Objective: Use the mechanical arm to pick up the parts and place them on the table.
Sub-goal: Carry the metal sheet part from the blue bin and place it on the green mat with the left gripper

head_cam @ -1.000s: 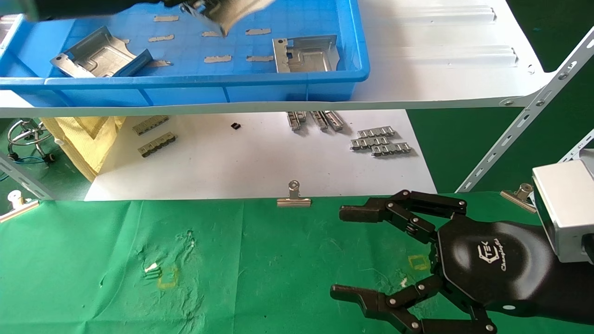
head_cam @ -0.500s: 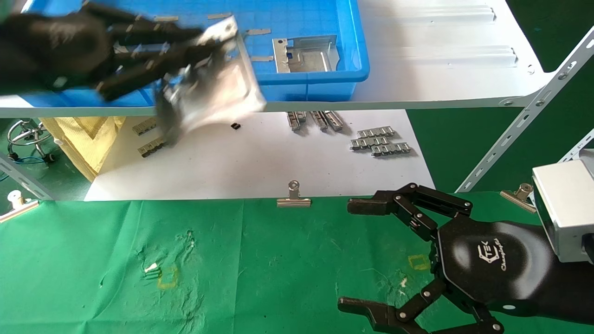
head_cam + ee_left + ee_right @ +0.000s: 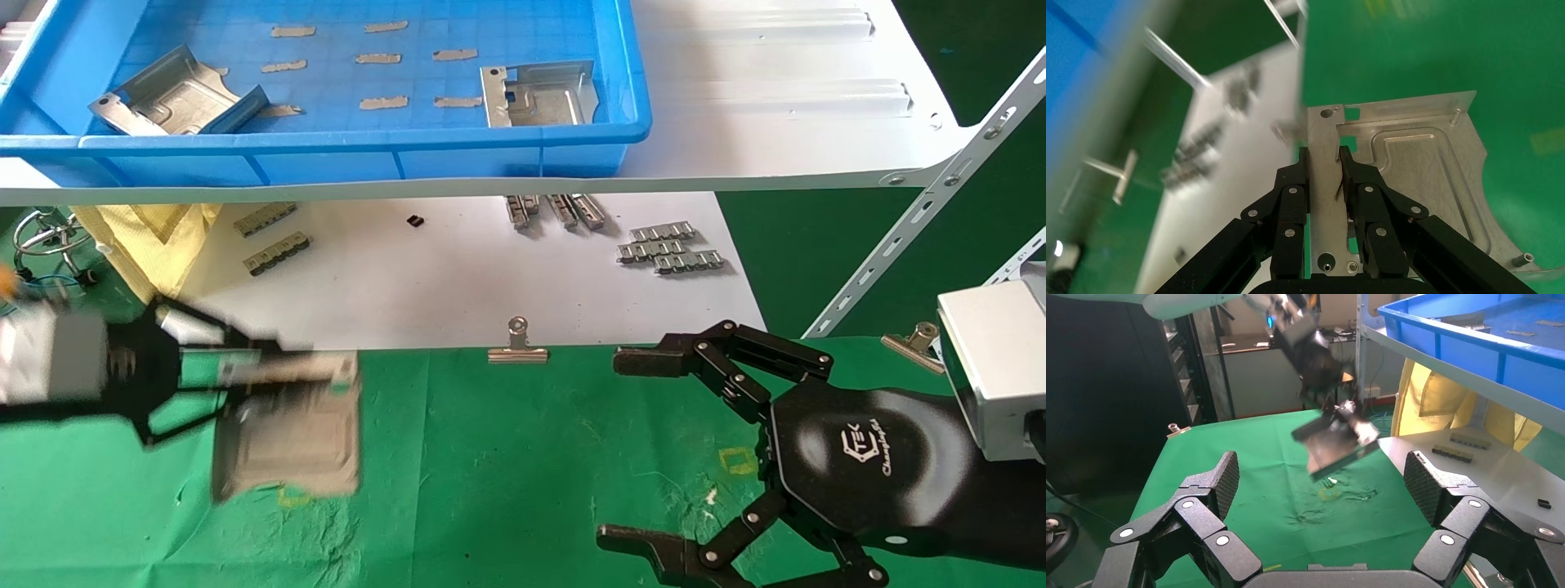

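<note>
Over the green table (image 3: 507, 457), the left gripper (image 3: 245, 367), which was up by the blue tray (image 3: 523, 155) half a second ago, clamps a metal plate (image 3: 286, 433) by its edge, plate nearly flat with long axis running away from the fingers, while the right gripper (image 3: 654, 449) hovers wide open.

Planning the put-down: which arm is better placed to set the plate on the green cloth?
Left. The left gripper is shut on the metal plate, holding it over the green cloth. The right gripper hangs open and empty above the cloth's right side.
</note>
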`<state>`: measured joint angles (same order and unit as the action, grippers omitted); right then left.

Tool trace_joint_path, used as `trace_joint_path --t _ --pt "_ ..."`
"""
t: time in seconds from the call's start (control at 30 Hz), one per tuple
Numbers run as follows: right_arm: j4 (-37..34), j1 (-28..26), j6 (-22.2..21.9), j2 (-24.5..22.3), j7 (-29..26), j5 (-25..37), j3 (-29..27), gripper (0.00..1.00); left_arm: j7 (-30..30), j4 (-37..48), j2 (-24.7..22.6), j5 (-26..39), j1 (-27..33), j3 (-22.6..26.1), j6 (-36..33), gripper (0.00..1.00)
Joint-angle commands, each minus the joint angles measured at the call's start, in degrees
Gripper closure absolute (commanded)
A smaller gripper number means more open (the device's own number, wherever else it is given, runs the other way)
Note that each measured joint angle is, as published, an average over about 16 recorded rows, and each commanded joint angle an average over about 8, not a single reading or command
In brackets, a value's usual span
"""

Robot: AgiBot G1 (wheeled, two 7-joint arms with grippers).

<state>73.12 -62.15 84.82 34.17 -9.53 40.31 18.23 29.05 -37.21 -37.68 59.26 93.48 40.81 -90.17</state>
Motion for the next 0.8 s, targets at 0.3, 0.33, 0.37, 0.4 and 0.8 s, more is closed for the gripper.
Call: trace_joint_path --t 0.3,0.33,0.37,0.4,0.8 --pt "0.0 0.0 0.0 0.0 0.0 0.0 0.0 0.00 12.7 11.7 -4.0 8.7 0.3 5.9 0.9 0.94" --pt "0.0 0.0 0.0 0.0 0.0 0.0 0.0 0.00 13.5 12.7 -4.5 9.3 0.5 6.3 1.0 0.81" --pt "0.0 0.0 0.0 0.0 0.0 0.0 0.0 0.00 14.3 13.7 -5.0 9.8 0.7 6.6 1.0 0.69" --pt "0.0 0.0 0.0 0.0 0.0 0.0 0.0 0.00 15.0 14.7 -5.5 10.1 0.9 6.8 1.1 0.56" --pt "0.0 0.0 0.0 0.0 0.0 0.0 0.0 0.00 21.1 24.4 -9.8 10.7 2.0 7.6 1.3 0.00"
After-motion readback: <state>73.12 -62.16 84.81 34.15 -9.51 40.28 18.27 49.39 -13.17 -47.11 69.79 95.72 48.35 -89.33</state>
